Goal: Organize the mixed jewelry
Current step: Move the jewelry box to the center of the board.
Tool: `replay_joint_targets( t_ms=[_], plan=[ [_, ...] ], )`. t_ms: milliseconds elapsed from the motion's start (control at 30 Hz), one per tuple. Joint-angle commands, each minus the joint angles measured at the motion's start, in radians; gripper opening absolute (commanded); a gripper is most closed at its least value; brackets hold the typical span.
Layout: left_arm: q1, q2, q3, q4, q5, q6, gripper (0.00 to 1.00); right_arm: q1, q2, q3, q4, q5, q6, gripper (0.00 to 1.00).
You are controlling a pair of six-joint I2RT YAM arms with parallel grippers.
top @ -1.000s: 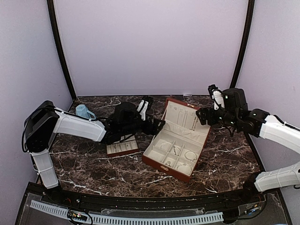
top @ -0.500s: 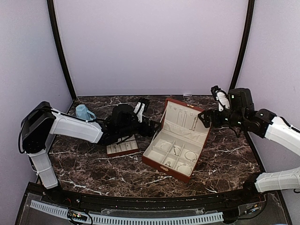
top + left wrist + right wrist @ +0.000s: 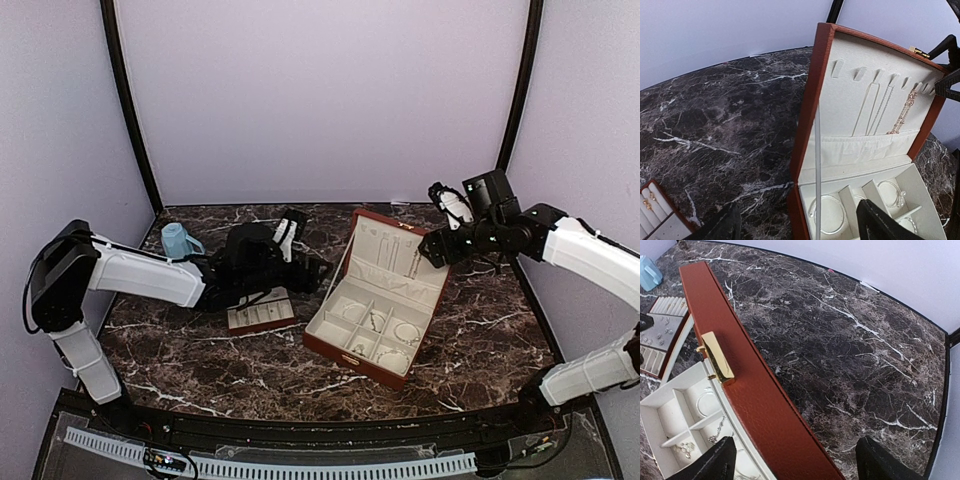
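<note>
Well, both tools stood spread and empty. The left gripper [image 3: 799, 212] faced the open jewelry box [image 3: 812, 115] at frame centre. The right gripper [image 3: 792, 462] had the lid's top edge between its fingers, with no contact visible. The mixed jewelry [image 3: 660, 334], tiny studs, sat on the small tray [image 3: 667, 305] at the left edge of the right wrist view. By my read, a clean pick wanted narrowed jaws, a straight drop onto one stud, and clearance from the lid.

Lab booth, plain lilac walls [image 3: 320, 100]
</note>
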Motion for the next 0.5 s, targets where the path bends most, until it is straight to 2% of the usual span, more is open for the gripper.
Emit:
replay_joint_targets(
  t_ms=[0, 133, 467],
  plan=[
    [0.036, -0.127, -0.066, -0.042, -0.037, -0.036, 0.83, -0.004, 0.020, 0.037, -0.021, 0.004, -0.046, 0.79],
    [0.084, -0.222, -0.140, -0.082, -0.043, -0.070, 0.83, -0.003, 0.053, 0.061, -0.009, -0.061, -0.088, 0.69],
    [0.132, -0.380, -0.262, -0.167, -0.090, -0.082, 0.84, -0.003, 0.121, 0.122, -0.038, -0.081, -0.139, 0.57]
  ],
)
